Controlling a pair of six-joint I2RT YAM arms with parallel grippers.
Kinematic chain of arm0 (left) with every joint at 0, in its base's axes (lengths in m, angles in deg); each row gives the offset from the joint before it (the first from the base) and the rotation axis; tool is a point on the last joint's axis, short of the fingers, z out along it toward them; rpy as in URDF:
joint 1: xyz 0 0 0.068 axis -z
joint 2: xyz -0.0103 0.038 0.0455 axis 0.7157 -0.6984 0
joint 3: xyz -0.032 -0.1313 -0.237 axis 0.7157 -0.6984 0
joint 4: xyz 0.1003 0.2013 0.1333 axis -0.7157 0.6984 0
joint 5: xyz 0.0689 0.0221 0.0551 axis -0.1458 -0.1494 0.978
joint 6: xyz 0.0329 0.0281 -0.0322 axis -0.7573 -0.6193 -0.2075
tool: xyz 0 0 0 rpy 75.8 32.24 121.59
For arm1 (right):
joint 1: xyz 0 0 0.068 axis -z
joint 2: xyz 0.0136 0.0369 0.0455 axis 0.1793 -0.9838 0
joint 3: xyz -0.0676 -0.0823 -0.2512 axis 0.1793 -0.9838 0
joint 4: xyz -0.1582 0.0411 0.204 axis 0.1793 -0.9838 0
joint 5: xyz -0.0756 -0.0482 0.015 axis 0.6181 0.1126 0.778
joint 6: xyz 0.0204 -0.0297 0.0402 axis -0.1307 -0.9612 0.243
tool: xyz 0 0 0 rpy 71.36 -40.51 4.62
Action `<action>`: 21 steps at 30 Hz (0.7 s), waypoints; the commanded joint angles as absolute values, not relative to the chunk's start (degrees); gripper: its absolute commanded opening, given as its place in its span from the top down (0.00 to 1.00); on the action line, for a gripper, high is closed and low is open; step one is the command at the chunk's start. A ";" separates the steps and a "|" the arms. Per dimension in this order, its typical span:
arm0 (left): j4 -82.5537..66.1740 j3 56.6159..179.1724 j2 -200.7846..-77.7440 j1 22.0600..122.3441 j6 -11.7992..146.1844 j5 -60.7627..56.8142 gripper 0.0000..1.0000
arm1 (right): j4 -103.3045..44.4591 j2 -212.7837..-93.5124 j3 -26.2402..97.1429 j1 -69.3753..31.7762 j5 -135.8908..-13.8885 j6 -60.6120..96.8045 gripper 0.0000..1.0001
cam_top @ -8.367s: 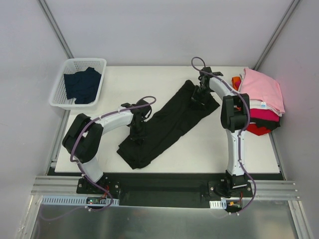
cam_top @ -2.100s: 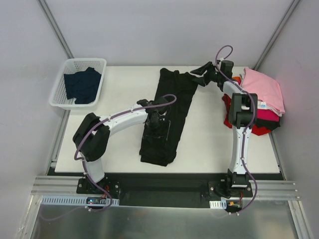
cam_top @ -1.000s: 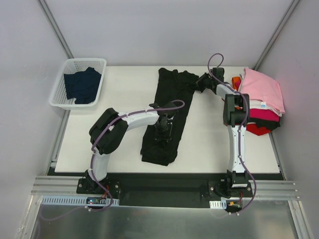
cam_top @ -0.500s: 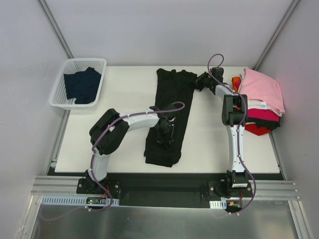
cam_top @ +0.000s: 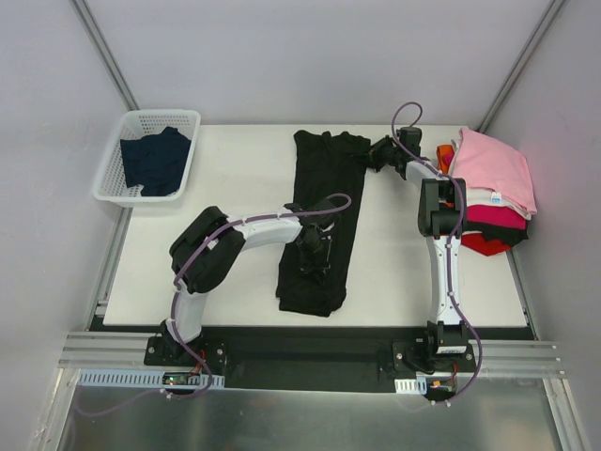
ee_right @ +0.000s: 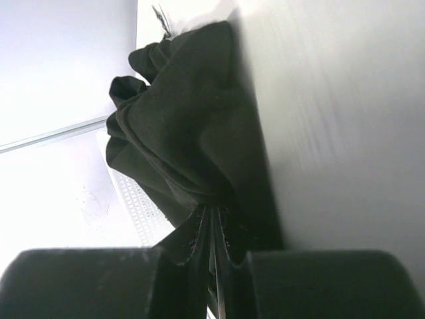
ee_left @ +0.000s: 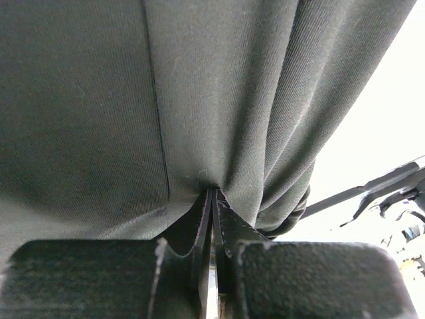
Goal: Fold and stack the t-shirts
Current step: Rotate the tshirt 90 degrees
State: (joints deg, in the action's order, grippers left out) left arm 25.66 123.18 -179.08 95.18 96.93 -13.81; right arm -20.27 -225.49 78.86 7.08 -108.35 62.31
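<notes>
The black t-shirt [cam_top: 319, 202] lies as a long strip down the middle of the tabletop [cam_top: 235, 188], running from the far edge toward the near edge. The left gripper [cam_top: 314, 256] pinches its near half. The right gripper [cam_top: 378, 153] pinches bunched cloth at its far right corner.

Bright even light o/head; wrist cams soft, glary.

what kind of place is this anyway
Most likely a robot lab test cell, not a home: plain grey panel walls box in a white table, a white left arm and white right arm are bolted to a metal rail, and a black cloth t-shirt lies near a stack of folded coloured t-shirts.
</notes>
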 commanded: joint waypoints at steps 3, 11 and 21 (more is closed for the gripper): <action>25.99 120.52 -179.70 96.94 98.50 -11.56 1.00 | -16.26 -224.91 78.82 7.60 -107.06 62.70 0.94; 26.08 120.61 -177.77 97.03 98.42 -10.33 0.84 | -15.03 -223.42 78.03 7.60 -107.41 63.13 0.95; 26.08 119.99 -177.06 97.03 98.42 -9.80 0.02 | -9.93 -224.47 77.42 7.60 -109.52 66.74 0.97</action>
